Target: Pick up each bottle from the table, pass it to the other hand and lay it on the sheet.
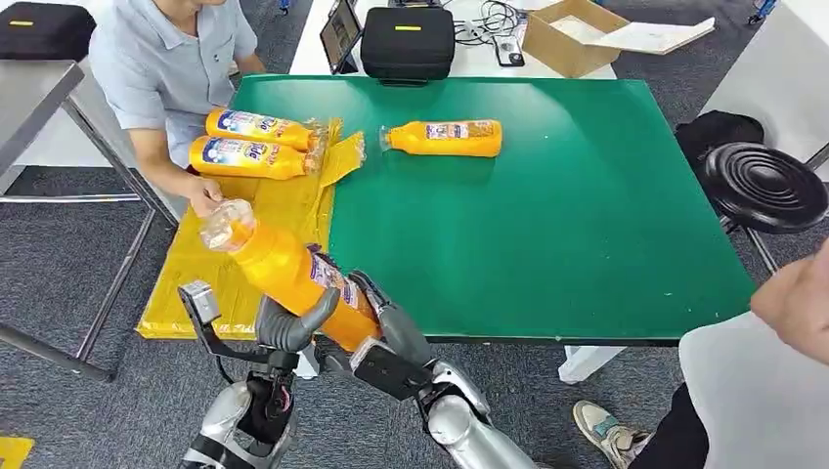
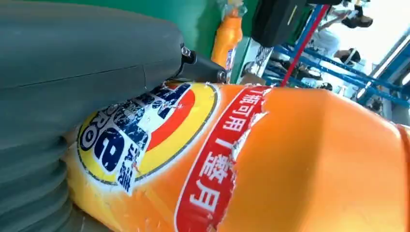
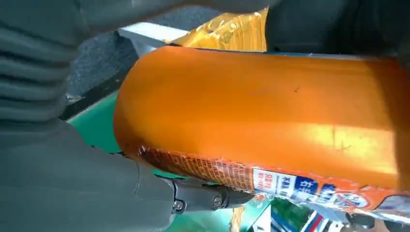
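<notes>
Orange held bottle point(image 1: 289, 274) tilts, clear cap end up, over the crinkled yellow sheet point(image 1: 200, 293). Two bottles point(image 1: 256, 143) lie on the sheet; a fourth bottle point(image 1: 445, 138) lies on the green tabletop point(image 1: 547, 215).

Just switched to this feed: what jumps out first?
Both hands, left hand and right hand, grip one orange bottle tilted over the yellow sheet at the table's near left corner. Two bottles already lie on the sheet beside a seated person's hand; another bottle lies on the green table.
</notes>
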Controlling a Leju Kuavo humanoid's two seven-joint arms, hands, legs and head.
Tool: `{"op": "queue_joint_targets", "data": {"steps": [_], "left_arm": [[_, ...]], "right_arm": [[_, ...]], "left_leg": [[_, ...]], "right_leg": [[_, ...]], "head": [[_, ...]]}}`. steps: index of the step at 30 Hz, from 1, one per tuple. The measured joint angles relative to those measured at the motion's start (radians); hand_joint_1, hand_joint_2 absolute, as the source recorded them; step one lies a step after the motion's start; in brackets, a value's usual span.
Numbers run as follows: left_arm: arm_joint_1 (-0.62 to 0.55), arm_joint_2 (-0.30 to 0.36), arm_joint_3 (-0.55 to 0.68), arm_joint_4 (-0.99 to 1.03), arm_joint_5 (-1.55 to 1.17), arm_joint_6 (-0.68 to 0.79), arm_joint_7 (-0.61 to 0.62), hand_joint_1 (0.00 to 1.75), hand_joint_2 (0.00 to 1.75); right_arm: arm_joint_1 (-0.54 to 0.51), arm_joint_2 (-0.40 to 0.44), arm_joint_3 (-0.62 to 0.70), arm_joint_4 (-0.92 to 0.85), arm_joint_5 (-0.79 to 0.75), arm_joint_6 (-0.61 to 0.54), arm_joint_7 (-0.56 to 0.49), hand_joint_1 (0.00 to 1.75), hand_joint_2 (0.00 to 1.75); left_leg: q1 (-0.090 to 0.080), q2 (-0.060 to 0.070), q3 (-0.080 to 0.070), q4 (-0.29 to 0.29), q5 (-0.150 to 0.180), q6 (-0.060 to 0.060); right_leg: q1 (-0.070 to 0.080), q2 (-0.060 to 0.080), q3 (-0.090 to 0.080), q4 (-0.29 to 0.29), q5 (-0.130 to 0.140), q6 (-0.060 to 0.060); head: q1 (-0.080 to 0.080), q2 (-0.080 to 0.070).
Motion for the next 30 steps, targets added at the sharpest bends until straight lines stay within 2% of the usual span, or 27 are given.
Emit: {"op": "queue_joint_targets", "data": {"steps": [4, 7, 11, 18, 20, 22, 25, 26, 27, 30], "left_arm": [[-0.079, 0.011, 0.033, 0.086, -0.12, 0.169, -0.004, 1.75, 1.75], [-0.115, 0.025, 0.078, 0.15, -0.199, 0.242, -0.034, 1.75, 1.75], [-0.113, 0.041, 0.137, 0.162, -0.215, 0.266, -0.03, 1.75, 1.75], [-0.076, 0.069, 0.186, 0.115, -0.226, 0.292, 0.008, 1.75, 1.75], [-0.08, 0.089, 0.181, 0.115, -0.403, 0.425, -0.027, 1.75, 1.75], [-0.101, 0.11, 0.157, 0.14, -0.759, 0.598, -0.026, 1.75, 1.75], [-0.149, 0.119, 0.158, 0.213, -1.331, 0.646, 0.021, 1.75, 1.75], [-0.159, 0.12, 0.156, 0.239, -1.448, 0.649, 0.046, 1.75, 1.75], [-0.168, 0.121, 0.154, 0.266, -1.53, 0.651, 0.07, 1.75, 1.75], [-0.209, 0.109, 0.173, 0.334, -1.531, 0.653, 0.076, 1.75, 1.75]], "right_arm": [[0.051, -0.021, -0.007, -0.049, 0.035, -0.082, -0.018, 0.0, 0.0], [0.098, -0.04, -0.036, -0.105, 0.058, -0.147, -0.033, 0.0, 0.0], [0.177, -0.06, -0.13, -0.18, 0.029, -0.248, -0.046, 0.0, 0.0], [0.277, -0.074, -0.317, -0.29, -0.042, -0.287, -0.047, 0.0, 0.0], [0.29, -0.072, -0.347, -0.301, -0.054, -0.279, -0.05, 0.0, 0.0], [0.298, -0.069, -0.36, -0.307, -0.056, -0.255, -0.058, 0.0, 0.0], [0.3, -0.063, -0.362, -0.31, -0.053, -0.227, -0.066, 0.0, 0.0], [0.3, -0.059, -0.362, -0.311, -0.053, -0.219, -0.066, 0.0, 0.0], [0.3, -0.058, -0.362, -0.312, -0.053, -0.209, -0.066, 0.0, 0.0], [0.3, -0.056, -0.363, -0.313, -0.053, -0.188, -0.063, 0.0, 0.0]], "left_leg": [[0.0, 0.001, 0.0, 0.0, 0.0, 0.0], [0.0, 0.0, 0.001, 0.0, 0.0, 0.0], [0.0, 0.0, 0.0, 0.0, 0.0, 0.0], [0.0, 0.0, -0.002, 0.0, 0.0, 0.0], [0.0, 0.0, -0.002, 0.0, 0.0, 0.0], [0.0, 0.0, -0.002, 0.0, 0.0, 0.0], [0.0, -0.004, -0.001, 0.0, 0.001, 0.0], [0.0, -0.003, -0.001, 0.0, 0.001, 0.0], [0.0, -0.002, -0.001, 0.0, 0.001, 0.0], [0.0, 0.002, -0.001, 0.0, 0.001, 0.0]], "right_leg": [[0.0, 0.0, 0.0, 0.0, 0.0, 0.0], [0.0, 0.0, 0.001, 0.0, 0.0, 0.0], [0.0, 0.0, 0.001, 0.0, 0.0, 0.0], [0.0, 0.0, -0.001, 0.0, 0.0, 0.0], [0.0, 0.0, -0.001, 0.0, 0.0, 0.0], [0.0, 0.0, -0.001, 0.0, 0.0, 0.0], [0.0, -0.003, 0.001, 0.0, 0.0, 0.0], [0.0, -0.003, 0.001, 0.0, 0.0, 0.0], [0.0, -0.002, 0.0, 0.0, 0.001, 0.0], [0.0, 0.0, -0.001, 0.0, 0.002, -0.003]], "head": [[0.0, 0.0], [0.0, 0.0], [0.0, 0.0], [0.001, 0.0], [0.001, 0.0], [0.0, 0.0], [0.0, 0.0], [0.001, 0.0], [0.0, 0.0], [0.0, 0.0]]}}
